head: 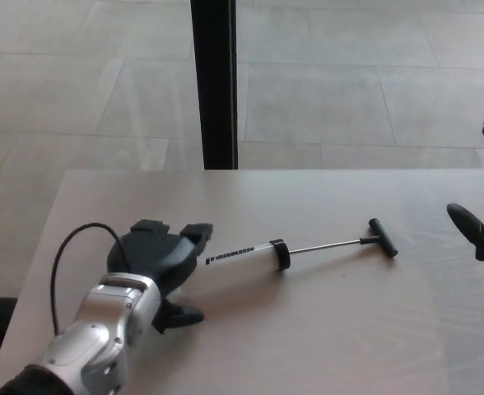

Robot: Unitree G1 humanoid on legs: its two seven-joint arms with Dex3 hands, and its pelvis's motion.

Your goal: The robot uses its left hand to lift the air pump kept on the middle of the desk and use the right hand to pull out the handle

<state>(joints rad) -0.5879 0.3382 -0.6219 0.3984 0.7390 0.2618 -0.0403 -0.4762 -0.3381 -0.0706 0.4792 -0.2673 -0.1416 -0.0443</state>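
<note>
1. The air pump [254, 254] lies flat mid-tabletop [324, 329]; its handle [383, 237] is drawn out on its rod.
2. The left hand [155, 263] is drawing back from the barrel, fingers spread.
3. The right hand [482, 222] hangs spread at the tabletop's right edge.

This looks like a bare test room or lab rather than a home. A plain, pale wood-look desk [324, 329] fills the lower half of the frame, with nothing domestic around it. Beyond it, across the upper half, runs a floor of large grey tiles [349, 90] with thin joints, lit evenly. A single black upright post [215, 82] rises at upper centre-left, just behind the desk's far edge. Whether it belongs to a frame or a partition cannot be told.
</note>
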